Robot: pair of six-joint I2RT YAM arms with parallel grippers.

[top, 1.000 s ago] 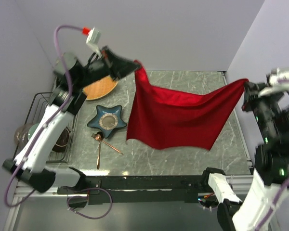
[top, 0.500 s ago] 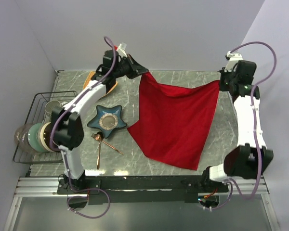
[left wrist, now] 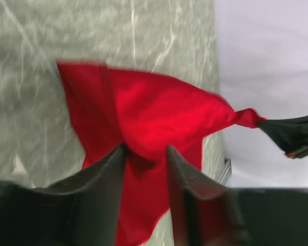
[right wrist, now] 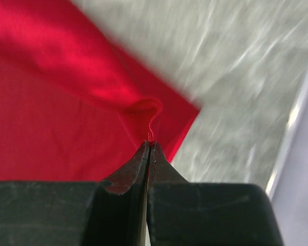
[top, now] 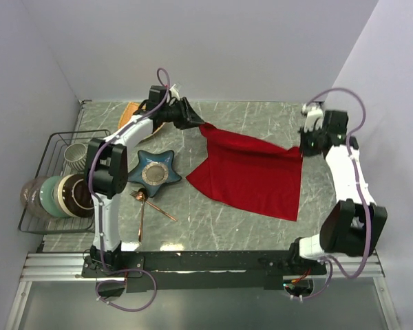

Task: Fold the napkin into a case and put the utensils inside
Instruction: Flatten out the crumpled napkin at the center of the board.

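Red napkin (top: 251,175) lies mostly spread on the counter (top: 213,227) at centre frame. Right fingers (right wrist: 131,171) pinch its right corner shut, while left fingers (left wrist: 100,179) stand parted around its upper-left corner.

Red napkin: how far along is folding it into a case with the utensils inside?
Done: the napkin lies spread on the table, unfolded. In hand: the right gripper pinches its far right corner; the left gripper has its jaws parted at the far left corner. Left: every fold, and the copper utensils, lying beside the blue star dish.
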